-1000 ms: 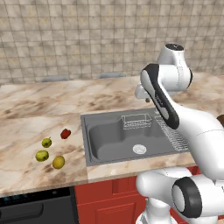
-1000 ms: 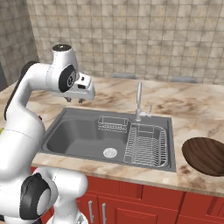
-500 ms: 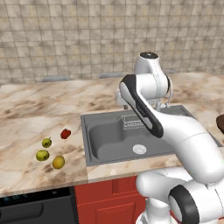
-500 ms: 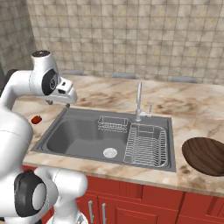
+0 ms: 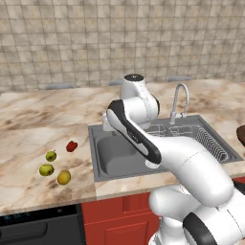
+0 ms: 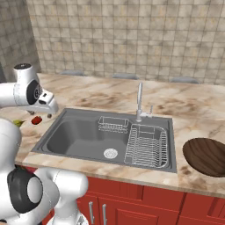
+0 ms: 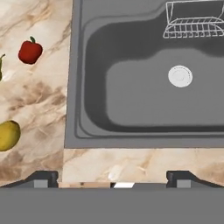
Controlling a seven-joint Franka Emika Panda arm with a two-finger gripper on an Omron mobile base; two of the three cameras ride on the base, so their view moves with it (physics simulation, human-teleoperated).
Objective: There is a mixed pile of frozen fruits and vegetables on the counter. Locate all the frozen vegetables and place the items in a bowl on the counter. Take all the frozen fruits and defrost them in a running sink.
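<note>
- Nearest to us on the long beige-and-brown marbled stone counter, left of the basin, lies the mixed pile: a yellow-orange roundish vegetable at the front, a larger yellow-green stemmed fruit just beside it, a smaller yellow-green stemmed fruit behind, and a small glossy red roundish vegetable farthest back.
- We judge the task barely begun: all four items sit on the stone, none in a bowl or in water.
- The large rectangular grey steel sink holds no produce, and we see no water at the curved chrome faucet, so both fruits are left to carry over and the tap is left to run.
- The dark brown rounded bowl sits on the counter's near right, well apart from the pile, with nothing visible in it; both vegetables are left to move.
- The two-finger gripper hangs over the near left rim of the sink, its dark tips spread wide apart with nothing between them.
- In the hand view the red vegetable and the yellow-orange one lie to the left, and the round drain and the wire basket farther off.
- The left base view shows all four items together; the right base view shows most of the bowl, while the pile there is mostly behind the arm.
</note>
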